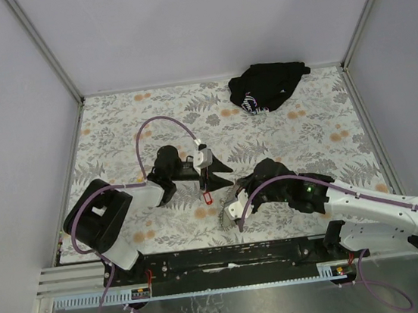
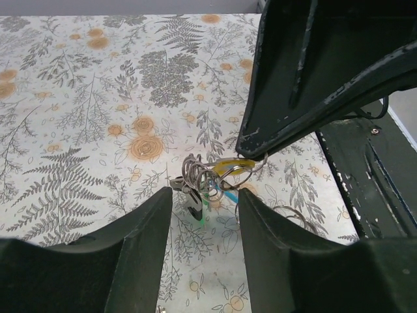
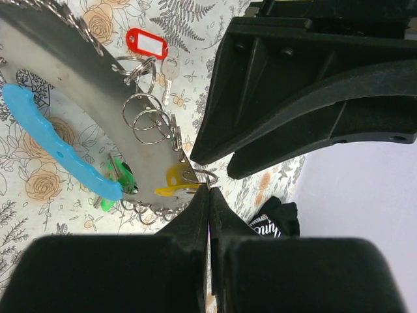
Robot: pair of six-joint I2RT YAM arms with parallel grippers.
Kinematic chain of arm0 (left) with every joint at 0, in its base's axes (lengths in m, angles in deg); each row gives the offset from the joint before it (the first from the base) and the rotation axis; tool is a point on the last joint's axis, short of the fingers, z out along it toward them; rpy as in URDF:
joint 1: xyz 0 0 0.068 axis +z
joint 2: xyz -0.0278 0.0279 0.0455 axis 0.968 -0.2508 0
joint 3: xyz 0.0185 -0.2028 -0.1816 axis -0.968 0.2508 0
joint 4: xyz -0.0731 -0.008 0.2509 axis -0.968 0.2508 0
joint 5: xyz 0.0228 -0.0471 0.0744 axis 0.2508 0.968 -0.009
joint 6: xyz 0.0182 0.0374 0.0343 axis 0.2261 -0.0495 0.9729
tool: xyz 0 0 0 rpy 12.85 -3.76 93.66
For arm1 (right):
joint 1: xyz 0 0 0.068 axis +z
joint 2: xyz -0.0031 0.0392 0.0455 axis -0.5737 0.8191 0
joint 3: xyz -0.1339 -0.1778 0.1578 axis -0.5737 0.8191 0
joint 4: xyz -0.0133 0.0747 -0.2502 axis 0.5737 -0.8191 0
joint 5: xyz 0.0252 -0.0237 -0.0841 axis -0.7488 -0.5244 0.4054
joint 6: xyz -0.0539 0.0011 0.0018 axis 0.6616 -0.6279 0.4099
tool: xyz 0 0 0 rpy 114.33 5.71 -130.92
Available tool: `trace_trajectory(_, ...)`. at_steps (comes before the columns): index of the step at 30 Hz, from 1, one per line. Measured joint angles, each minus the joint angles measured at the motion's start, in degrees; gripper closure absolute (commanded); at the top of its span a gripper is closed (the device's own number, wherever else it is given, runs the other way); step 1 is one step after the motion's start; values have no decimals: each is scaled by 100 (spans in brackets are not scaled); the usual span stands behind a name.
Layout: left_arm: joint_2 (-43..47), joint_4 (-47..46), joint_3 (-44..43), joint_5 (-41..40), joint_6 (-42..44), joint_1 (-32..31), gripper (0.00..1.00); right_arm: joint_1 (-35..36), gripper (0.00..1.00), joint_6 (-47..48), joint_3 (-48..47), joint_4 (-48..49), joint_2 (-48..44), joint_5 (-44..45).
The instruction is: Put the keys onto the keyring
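My left tool [image 2: 205, 199] stands spread, empty, facing the keys [image 2: 207, 177] hanging above the desk [image 2: 78, 130]; my right tool [image 3: 208, 195] is pressed together, tips at the keyring [image 3: 203, 176] beside the yellow tag [image 3: 172, 177].

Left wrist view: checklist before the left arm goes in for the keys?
1. Left jaws open, empty: ok.
2. Right jaws shut at the small ring beside the yellow tag: ok.
3. Ring actually pinched: ok.
4. Bunch of keys hangs ahead of the left jaws: ok.
5. Red tag key joined to the bunch: cannot tell.
6. Black cloth far from the work: ok.
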Motion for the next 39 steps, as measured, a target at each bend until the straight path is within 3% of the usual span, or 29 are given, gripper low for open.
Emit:
trace_trajectory(14,-85,116,-192,269,39,-155,60,0,100,31,-96,-83,79,-120)
trace_trajectory(17,-151,166,-238,328,44,-175,69,0,100,50,-144,-157,103,-127)
trace_trajectory(24,-164,479,-334,391,223,-195,99,0,100,52,-160,-308,114,-120)
trace_trajectory(33,57,789,-326,177,313,-236,100,0,100,-48,-149,-411,-39,35)
trace_trajectory(39,278,494,-87,-367,-299,-291,100,0,100,-299,61,-271,-275,125)
